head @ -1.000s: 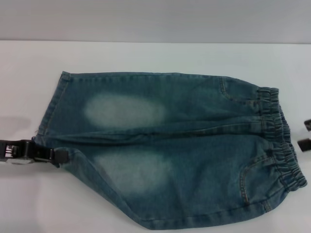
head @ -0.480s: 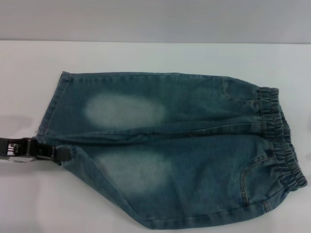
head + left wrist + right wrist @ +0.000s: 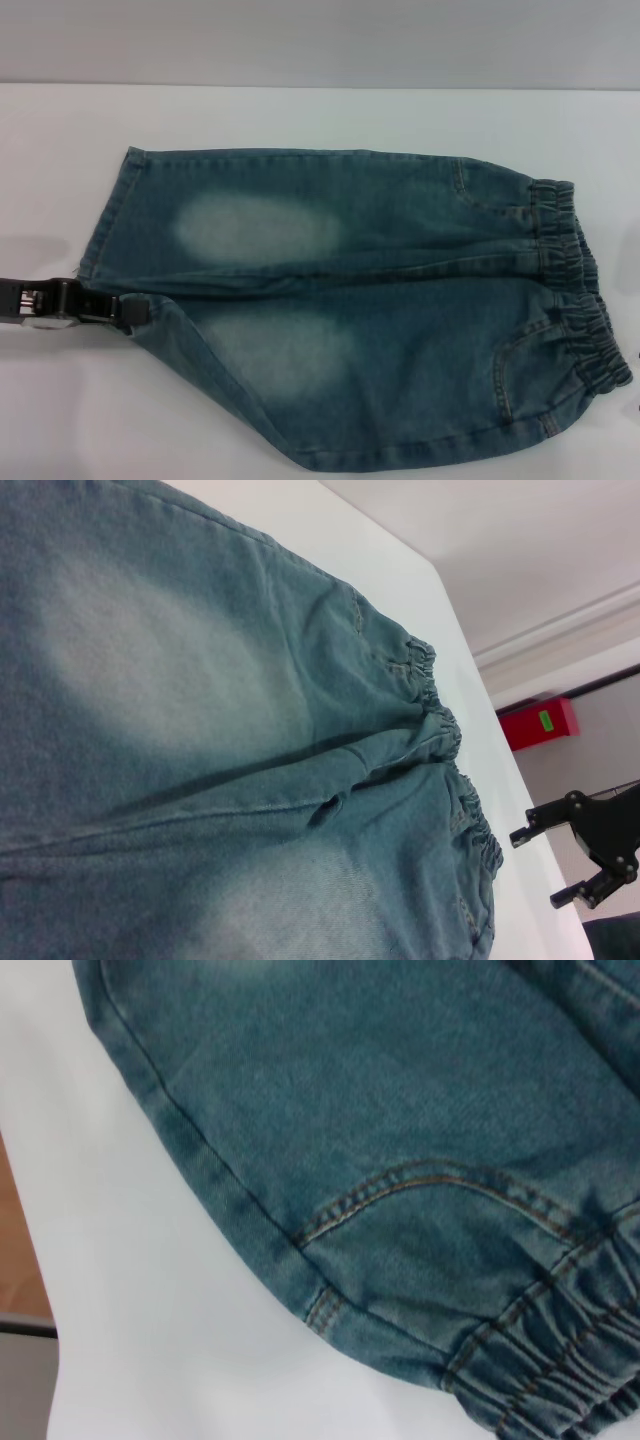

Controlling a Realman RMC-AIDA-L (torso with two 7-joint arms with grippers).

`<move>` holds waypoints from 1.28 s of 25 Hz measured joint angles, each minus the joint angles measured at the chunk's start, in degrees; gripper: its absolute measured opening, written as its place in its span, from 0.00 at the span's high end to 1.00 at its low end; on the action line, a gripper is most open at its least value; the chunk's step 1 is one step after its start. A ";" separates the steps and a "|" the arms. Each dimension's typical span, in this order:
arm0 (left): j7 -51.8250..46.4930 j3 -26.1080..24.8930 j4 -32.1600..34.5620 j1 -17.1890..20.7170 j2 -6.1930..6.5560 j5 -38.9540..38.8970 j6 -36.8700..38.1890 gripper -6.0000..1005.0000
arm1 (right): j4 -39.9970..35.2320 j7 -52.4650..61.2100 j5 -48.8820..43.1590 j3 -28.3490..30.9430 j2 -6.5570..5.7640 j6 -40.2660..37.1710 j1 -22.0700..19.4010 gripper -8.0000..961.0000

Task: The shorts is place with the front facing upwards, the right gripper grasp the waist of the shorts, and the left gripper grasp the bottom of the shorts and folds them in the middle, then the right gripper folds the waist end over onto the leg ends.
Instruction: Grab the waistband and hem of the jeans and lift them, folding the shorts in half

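Left gripper (image 3: 125, 312) was pinched shut on the bottom of the shorts (image 3: 105, 235), at the near leg's hem on the left of the white table (image 3: 300, 115). No readable writing showed. Rightward, the shorts (image 3: 380, 310) lay flat, front up: blue denim, two pale oval patches, stitched pockets, gathered waist (image 3: 575, 290) at right. Beyond it the right gripper (image 3: 580, 855) hung with claws spread, clear of the cloth.

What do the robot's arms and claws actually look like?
The left gripper is a flat black claw on a black bracket with a small white patch. The right gripper, seen far off from the left wrist, is black too: two angular fingers with small pale screw heads and thin cables behind.
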 joint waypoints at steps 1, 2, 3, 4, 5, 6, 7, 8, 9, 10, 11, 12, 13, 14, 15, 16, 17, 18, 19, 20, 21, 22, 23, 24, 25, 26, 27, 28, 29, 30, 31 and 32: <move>-0.04 0.00 0.00 -0.01 0.00 0.00 0.00 0.93 | -0.11 0.00 -0.13 0.00 0.06 0.01 0.03 0.17; -0.12 0.00 0.00 -0.01 0.01 0.00 0.04 0.93 | -0.14 -0.02 -0.19 -0.01 0.08 -0.01 0.06 0.17; -0.29 0.00 -0.01 -0.02 0.04 0.00 0.14 0.93 | -0.11 -0.06 -0.20 -0.01 0.08 -0.06 0.09 0.17; -0.45 0.00 -0.03 -0.01 0.06 0.00 0.20 0.93 | -0.06 -0.07 -0.21 -0.01 0.08 -0.13 0.17 0.17; -0.45 0.00 -0.03 -0.01 0.06 0.00 0.20 0.93 | -0.02 -0.08 -0.22 -0.03 0.09 -0.16 0.23 0.17; -0.50 0.00 -0.04 0.00 0.06 0.00 0.21 0.93 | -0.03 -0.08 -0.22 -0.03 0.10 -0.18 0.25 0.17; -0.54 0.00 -0.04 0.03 0.07 0.00 0.21 0.93 | -0.05 -0.08 -0.22 -0.03 0.11 -0.20 0.29 0.17; -0.54 0.00 -0.04 0.03 0.07 0.00 0.21 0.93 | -0.07 -0.09 -0.22 -0.03 0.11 -0.22 0.32 0.17; -0.54 0.00 -0.04 0.03 0.07 0.00 0.21 0.93 | -0.03 -0.09 -0.22 -0.03 0.11 -0.22 0.35 0.17; -0.55 0.00 -0.03 0.05 0.07 0.00 0.19 0.92 | 0.10 -0.10 -0.22 -0.04 0.12 -0.21 0.37 0.17; -0.55 0.00 -0.03 0.05 0.07 0.00 0.19 0.92 | 0.29 -0.10 -0.22 -0.12 0.16 -0.15 0.38 0.18; -0.58 0.00 -0.03 0.17 0.02 0.00 0.10 0.92 | 0.39 -0.10 -0.22 -0.27 0.21 -0.04 0.38 0.18; -0.59 0.00 -0.03 0.19 0.01 0.00 0.09 0.92 | 0.50 -0.10 -0.22 -0.47 0.32 0.08 0.39 0.18; -0.61 0.00 -0.03 0.24 0.00 -0.02 0.09 0.92 | 0.55 -0.11 -0.23 -0.69 0.40 0.16 0.40 0.18; -0.64 0.00 -0.02 0.26 0.01 -0.07 0.08 0.92 | 0.58 -0.12 -0.23 -0.89 0.50 0.26 0.40 0.18; -0.65 0.00 -0.02 0.28 0.00 -0.11 0.07 0.92 | 0.58 -0.12 -0.23 -1.02 0.59 0.43 0.40 0.18; -0.67 0.00 -0.03 0.30 0.00 -0.22 0.07 0.92 | 0.59 -0.12 -0.26 -1.14 0.64 0.72 0.38 0.18; -0.70 0.00 -0.07 0.31 0.00 -0.40 0.08 0.92 | 0.61 -0.12 -0.30 -1.25 0.68 1.07 0.34 0.18; -0.73 0.00 -0.12 0.33 0.00 -0.45 0.09 0.92 | 0.64 -0.12 -0.36 -1.31 0.69 1.42 0.30 0.18; -0.77 0.00 -0.16 0.35 0.00 -0.49 0.13 0.92 | 0.67 -0.12 -0.41 -1.34 0.70 1.65 0.24 0.18; -0.81 0.00 -0.23 0.38 0.00 -0.51 0.18 0.92 | 0.69 -0.11 -0.43 -1.36 0.70 1.79 0.21 0.18; -0.81 0.00 -0.23 0.38 0.00 -0.51 0.18 0.92 | 0.70 -0.10 -0.44 -1.36 0.71 1.82 0.18 0.18; -0.89 0.00 -0.28 0.39 0.00 -0.52 0.19 0.92 | 0.71 -0.10 -0.44 -1.36 0.73 1.86 0.17 0.18; -1.21 0.00 -0.35 0.41 0.00 -0.54 0.22 0.92 | 0.72 -0.10 -0.44 -1.36 0.75 1.92 0.17 0.18; -1.32 0.00 -0.36 0.41 0.00 -0.55 0.23 0.92 | 0.73 -0.10 -0.45 -1.36 0.80 2.09 0.16 0.18; -1.37 0.00 -0.37 0.41 0.01 -0.56 0.23 0.92 | 0.73 -0.10 -0.45 -1.36 0.83 2.24 0.16 0.18; -1.37 0.00 -0.37 0.41 0.01 -0.56 0.23 0.92 | 0.74 -0.10 -0.45 -1.35 0.88 2.43 0.15 0.18; -1.38 0.00 -0.40 0.41 0.04 -0.57 0.26 0.92 | 0.75 -0.10 -0.45 -1.35 0.94 2.59 0.14 0.17; -1.42 0.00 -0.38 0.41 0.05 -0.58 0.31 0.92 | 0.76 -0.10 -0.45 -1.35 1.00 2.74 0.11 0.17; -1.43 0.00 -0.36 0.41 0.06 -0.58 0.33 0.92 | 0.78 -0.10 -0.45 -1.35 1.06 2.92 0.09 0.17; -1.45 0.00 -0.30 0.41 0.07 -0.60 0.35 0.92 | 0.79 -0.10 -0.47 -1.35 1.11 3.09 0.05 0.17; -1.45 0.00 -0.30 0.41 0.07 -0.60 0.35 0.92 | 0.82 -0.10 -0.50 -1.35 1.16 3.26 0.01 0.18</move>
